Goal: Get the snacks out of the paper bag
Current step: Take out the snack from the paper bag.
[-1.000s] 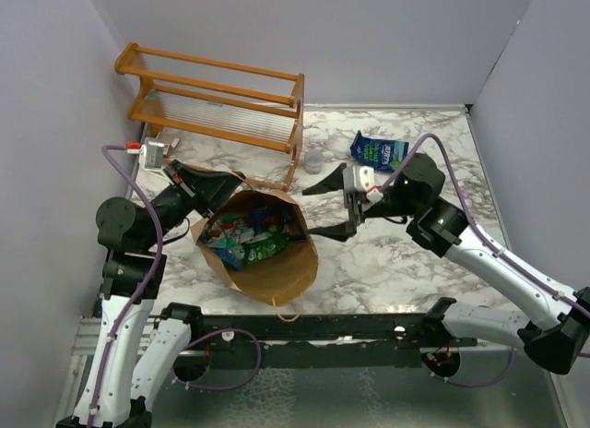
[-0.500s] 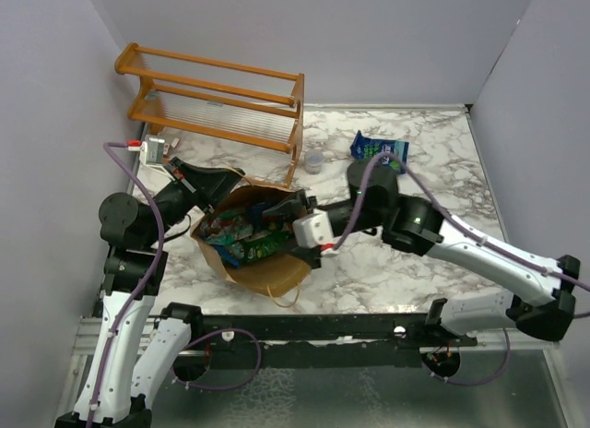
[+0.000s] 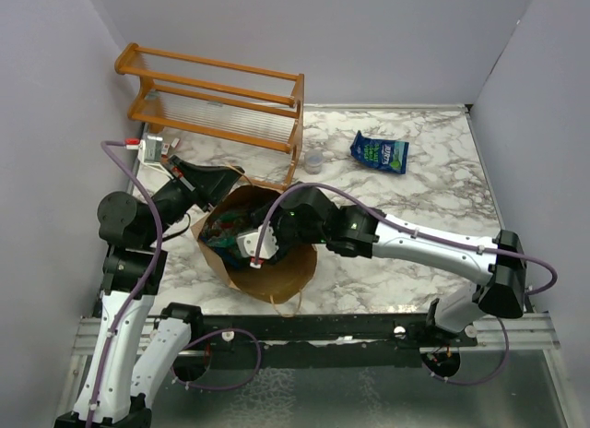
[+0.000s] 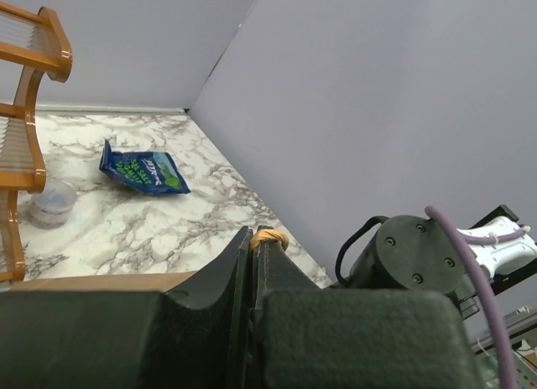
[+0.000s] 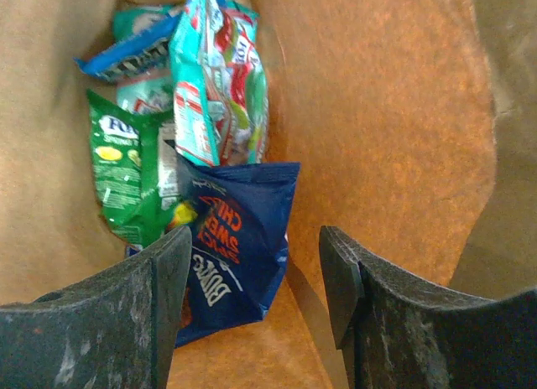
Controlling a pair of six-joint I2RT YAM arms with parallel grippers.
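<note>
Inside the paper bag (image 3: 279,279), centre frame, the right claw (image 5: 256,242) hangs part-open and empty above a dark blue snack packet (image 5: 239,213); the left claw (image 4: 253,240), clamped shut, grips the bag. Next move, likely: lower, pinch, lift.

rack (image 3: 217,110): orange wood, clear ribbed shelves, far left corner
cup (image 3: 314,160): small, clear, just beside the rack's right end
table (image 3: 424,197): grey-veined white marble, under the rack

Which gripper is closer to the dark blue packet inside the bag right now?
Right. The right gripper is inside the paper bag, jaws open just above the dark blue packet. The left gripper is shut on the bag's handle, outside it.
</note>
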